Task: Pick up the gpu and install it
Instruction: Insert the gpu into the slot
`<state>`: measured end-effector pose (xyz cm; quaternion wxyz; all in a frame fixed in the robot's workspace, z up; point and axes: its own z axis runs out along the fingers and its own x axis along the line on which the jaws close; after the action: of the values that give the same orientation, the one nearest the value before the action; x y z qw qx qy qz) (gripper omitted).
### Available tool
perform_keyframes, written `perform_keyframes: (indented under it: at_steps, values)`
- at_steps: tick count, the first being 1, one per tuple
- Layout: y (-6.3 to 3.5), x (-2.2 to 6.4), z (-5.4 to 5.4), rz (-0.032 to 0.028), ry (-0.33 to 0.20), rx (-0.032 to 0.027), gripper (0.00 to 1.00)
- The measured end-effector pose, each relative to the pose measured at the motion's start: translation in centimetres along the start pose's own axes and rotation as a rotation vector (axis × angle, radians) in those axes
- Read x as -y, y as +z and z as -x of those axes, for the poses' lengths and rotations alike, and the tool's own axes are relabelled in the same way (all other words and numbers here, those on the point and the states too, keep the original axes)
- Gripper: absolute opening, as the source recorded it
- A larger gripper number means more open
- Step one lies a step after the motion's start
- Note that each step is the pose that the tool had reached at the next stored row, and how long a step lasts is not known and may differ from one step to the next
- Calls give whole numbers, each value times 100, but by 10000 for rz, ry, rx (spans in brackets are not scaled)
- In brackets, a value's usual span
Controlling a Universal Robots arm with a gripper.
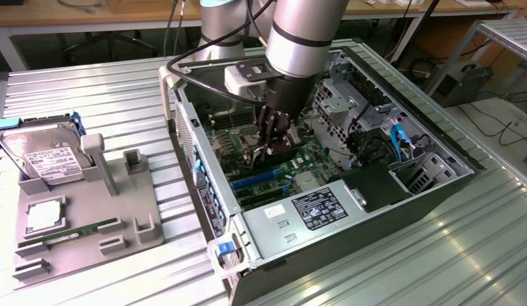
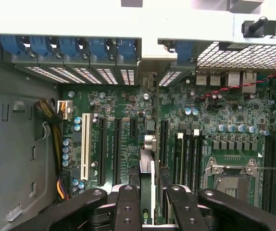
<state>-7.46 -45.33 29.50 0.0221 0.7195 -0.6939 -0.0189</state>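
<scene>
Jaws clench the gpu [image 2: 147, 187] edge-on inside the open computer case [image 1: 399, 223] over its motherboard [image 2: 224, 120].

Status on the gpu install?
Gripper shut on gpu, down inside the case. Gpu edge-on over the motherboard slots, looks not yet seated. Nothing seen blocking the slots.

Corrugated metal counter [image 1: 93, 95] carries grey plastic fixture tray [image 1: 118, 197] at exterior view's left. On it: silver hard drive w/ white label [image 1: 46, 156] standing at the back, square silver CPU chip [image 1: 44, 214] lying flat, narrow green RAM stick [image 1: 72, 231] just beside. Open black PC case [image 1: 374, 245] lies nearby, w/ green motherboard [image 2: 224, 115], long white PCI slot [image 2: 85, 144] and grey PSU w/ black label [image 1: 280, 226] inside.
</scene>
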Motion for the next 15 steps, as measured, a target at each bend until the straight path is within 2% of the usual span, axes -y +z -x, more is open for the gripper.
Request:
perform_keyframes:
  at_steps: [1, 3, 8, 10, 12, 15]
  values:
    - [9, -11, 0, -40, 5, -2, 26]
    - [20, -24, 1, -79, 7, -4, 26]
    - [59, -34, -4, -140, 7, -5, 26]
    - [81, -34, -5, -204, 9, -8, 26]
    - [94, -33, -5, -233, 8, -10, 26]
    - [122, -32, -5, -244, 9, -16, 26]
